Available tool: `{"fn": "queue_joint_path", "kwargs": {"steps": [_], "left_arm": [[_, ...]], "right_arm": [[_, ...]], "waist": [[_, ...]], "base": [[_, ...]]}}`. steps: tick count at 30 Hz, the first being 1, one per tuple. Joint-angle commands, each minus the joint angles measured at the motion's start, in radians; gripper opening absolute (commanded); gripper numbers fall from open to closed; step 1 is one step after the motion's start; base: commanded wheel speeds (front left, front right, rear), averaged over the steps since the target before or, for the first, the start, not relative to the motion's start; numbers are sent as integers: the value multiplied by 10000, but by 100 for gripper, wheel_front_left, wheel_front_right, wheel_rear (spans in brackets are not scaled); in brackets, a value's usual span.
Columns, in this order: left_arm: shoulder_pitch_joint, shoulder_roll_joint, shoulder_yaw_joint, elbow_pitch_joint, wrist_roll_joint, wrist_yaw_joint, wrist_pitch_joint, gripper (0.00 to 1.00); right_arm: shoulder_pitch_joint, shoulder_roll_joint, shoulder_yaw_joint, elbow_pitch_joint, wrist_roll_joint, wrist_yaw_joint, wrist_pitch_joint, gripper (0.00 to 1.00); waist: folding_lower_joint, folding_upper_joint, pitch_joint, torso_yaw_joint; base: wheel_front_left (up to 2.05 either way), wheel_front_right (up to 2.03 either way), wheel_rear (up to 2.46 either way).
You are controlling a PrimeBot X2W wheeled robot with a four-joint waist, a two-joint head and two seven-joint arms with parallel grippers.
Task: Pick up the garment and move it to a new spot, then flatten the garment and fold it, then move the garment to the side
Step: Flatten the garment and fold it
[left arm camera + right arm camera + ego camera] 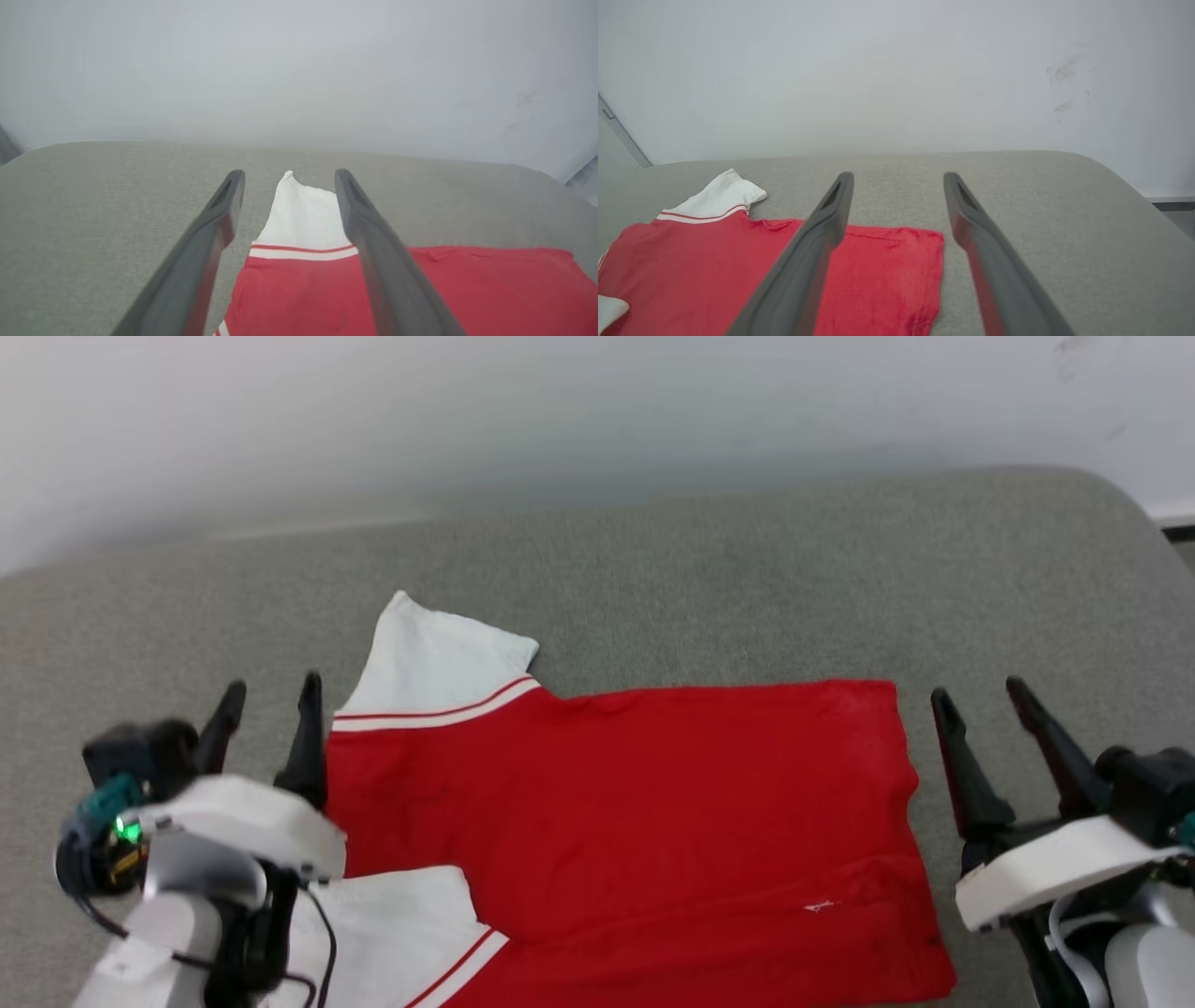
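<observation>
The left gripper [289, 174] holds its dark fingers [205, 252] apart. Between them lies the red jersey garment's [299, 294] white sleeve [301, 219], on grey padding [93, 210].

We see the garment [635, 803], a red jersey with white short sleeves and red-and-white striped trim, spread flat on the grey padded surface [709, 569]. Its sleeves lie to our left, its hem to our right, lightly creased.

Soft matt red cloth garment [635, 803], coarse grey woven fabric surface [747, 579]
</observation>
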Motion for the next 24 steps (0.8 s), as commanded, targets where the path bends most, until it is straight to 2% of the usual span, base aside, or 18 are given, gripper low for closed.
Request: {"fn": "queue_joint_path", "kwargs": {"steps": [1, 4, 11, 15, 16, 20, 22, 23, 24], "left_arm": [[-682, 42, -38, 98, 88, -126, 8, 100], [-1972, 152, -88, 611, 16, -427, 349, 100], [-4299, 579, -146, 2158, -404, -1226, 1629, 100], [-5334, 1009, -260, 3248, -898, -1626, 3314, 100], [-5334, 1009, -260, 3248, -898, -1626, 3314, 100], [-6115, 1529, -365, 4148, -1459, -1794, 5477, 100], [-6465, 1782, -299, 4423, -1788, -1788, 6497, 100], [-6734, 2057, -243, 4592, -1999, -1650, 7328, 100], [-6817, 2139, -230, 4663, -2079, -1579, 7677, 100]], "right_arm": [[-295, 108, -66, -372, -112, -4, 18, 100], [-723, 204, -10, -945, -262, -4, 73, 100], [-1263, 343, 181, -1117, -294, -4, 20, 100], [-1434, 454, 311, -996, -232, -4, -57, 100], [-1434, 454, 311, -996, -232, -4, -57, 100], [-1510, 566, 423, -840, -137, -4, -136, 100], [-1551, 628, 517, -778, -55, -4, -242, 100], [-1579, 679, 561, -695, -2, -4, -322, 100], [-1605, 713, 588, -656, 55, -4, -378, 100]], "waist": [[0, 0, 791, -198], [0, 0, 1619, -462], [0, 0, 2375, -1023], [0, 0, 2598, -1394], [0, 0, 2598, -1394], [0, 0, 2854, -1766], [0, 0, 3005, -1955], [0, 0, 3188, -2116], [0, 0, 3267, -2186]], "base": [[0, 0, 0], [0, 0, 0], [0, 0, 0], [0, 0, 0], [0, 0, 0], [0, 0, 0], [0, 0, 0], [0, 0, 0], [0, 0, 0]]}}
